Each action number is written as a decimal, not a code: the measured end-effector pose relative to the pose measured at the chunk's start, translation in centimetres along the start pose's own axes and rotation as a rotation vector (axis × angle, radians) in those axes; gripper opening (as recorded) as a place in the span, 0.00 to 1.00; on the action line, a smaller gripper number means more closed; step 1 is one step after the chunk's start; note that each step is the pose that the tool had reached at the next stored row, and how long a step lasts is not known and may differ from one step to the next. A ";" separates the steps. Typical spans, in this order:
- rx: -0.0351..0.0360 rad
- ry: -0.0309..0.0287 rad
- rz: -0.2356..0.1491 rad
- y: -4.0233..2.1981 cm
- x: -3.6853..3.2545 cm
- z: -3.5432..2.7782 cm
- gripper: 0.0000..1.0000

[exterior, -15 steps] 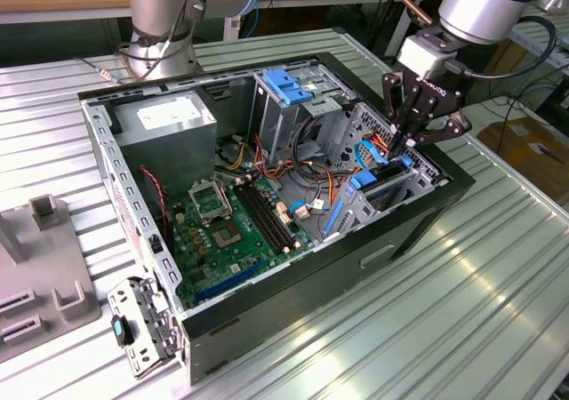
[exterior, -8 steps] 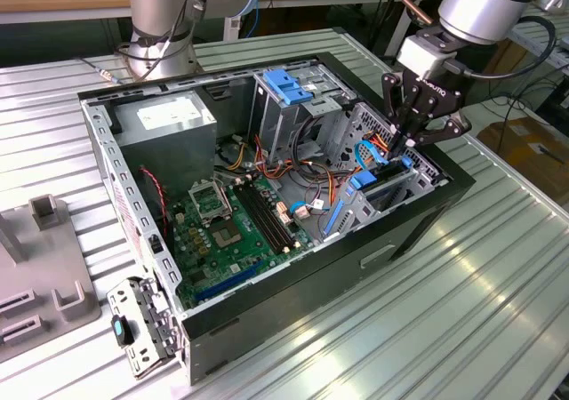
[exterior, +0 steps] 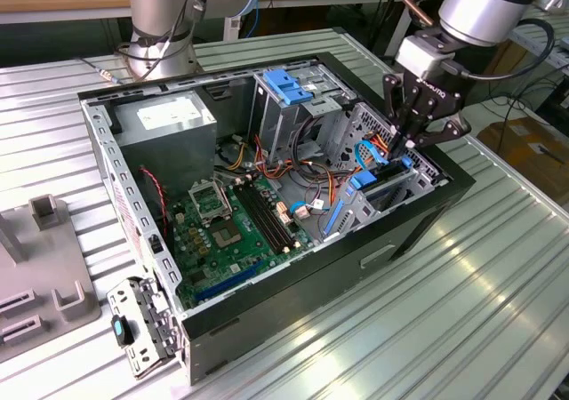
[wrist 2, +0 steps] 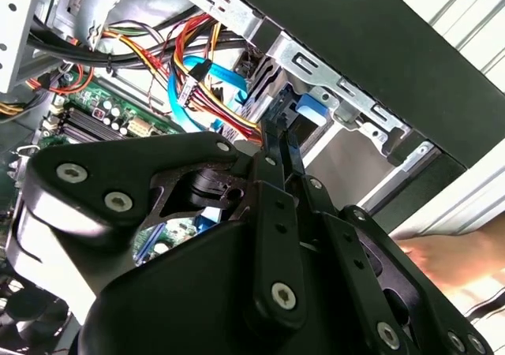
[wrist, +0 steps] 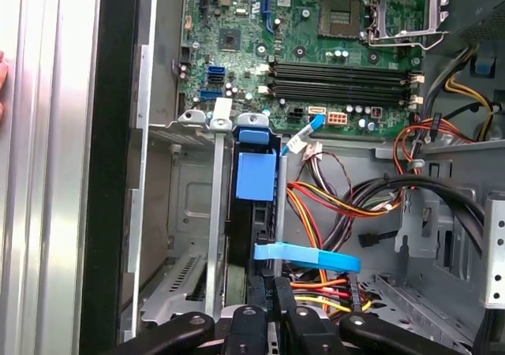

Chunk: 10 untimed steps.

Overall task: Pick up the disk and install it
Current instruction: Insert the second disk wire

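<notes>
The disk (exterior: 396, 164) stands on edge in the drive bay at the exterior view's right end of the open computer case (exterior: 293, 302). Its blue carrier rail (wrist: 256, 177) and dark body show between the bay's grey walls. My gripper (exterior: 406, 144) hangs straight above it, pointing down into the bay. In the second wrist view the fingers (wrist 2: 278, 146) lie close together with a small gap, their tips at the blue end of the disk (wrist 2: 306, 112). The gripper (wrist: 270, 290) reaches the disk's edge beside a light blue flat cable (wrist: 308, 254).
Orange, yellow and red cable bundles (wrist: 331, 205) crowd the bay. A grey cage with a blue latch (exterior: 289, 84) stands behind it and the motherboard (exterior: 231, 231) lies on the case floor. A person's hand (wrist 2: 454, 254) rests outside the case wall. A grey fixture (exterior: 44, 284) sits at the left.
</notes>
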State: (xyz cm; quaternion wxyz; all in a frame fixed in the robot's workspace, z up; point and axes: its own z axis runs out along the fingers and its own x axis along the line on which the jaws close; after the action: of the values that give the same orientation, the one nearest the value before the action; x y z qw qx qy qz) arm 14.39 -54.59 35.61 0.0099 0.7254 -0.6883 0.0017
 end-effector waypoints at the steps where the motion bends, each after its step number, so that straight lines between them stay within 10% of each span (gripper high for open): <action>1: -0.0003 -0.0001 0.016 0.00 0.03 0.03 0.16; 10: -0.0010 -0.0005 0.058 0.00 0.11 0.14 0.16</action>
State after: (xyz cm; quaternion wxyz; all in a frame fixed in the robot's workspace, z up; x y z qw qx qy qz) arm 14.39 -54.70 35.46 0.0100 0.7049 -0.7092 0.0015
